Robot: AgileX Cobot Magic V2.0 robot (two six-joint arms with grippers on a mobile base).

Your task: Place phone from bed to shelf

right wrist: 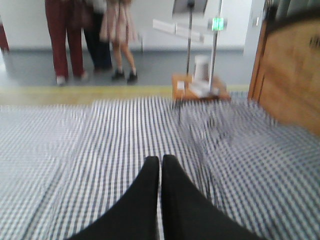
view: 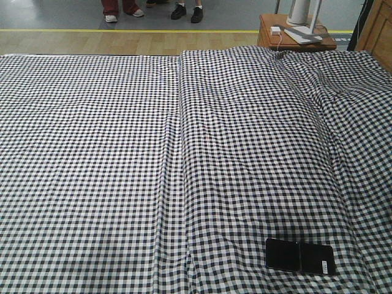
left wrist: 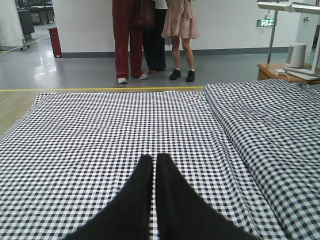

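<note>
1. The bed (view: 92,153) fills nearly all I can see. Its checked cover runs from the near edge to the far floor, with a fold down the middle.
2. At the far right stands a wooden piece (right wrist: 287,75). I judge it may be the shelf, but too little shows to be sure.
3. A small table (view: 264,35) sits just beyond the bed's far right corner. It carries a white cylinder (view: 300,11) and a small white block (view: 275,29). I see no box or bin anywhere near the bed.
4. The left jaws and right jaws are both pressed together with nothing between them, each over bare cover.
5. The phone (view: 299,256) lies flat by the near right edge of the bed, untouched. So nothing is done yet: pick-up, carry and placing all remain.
</note>
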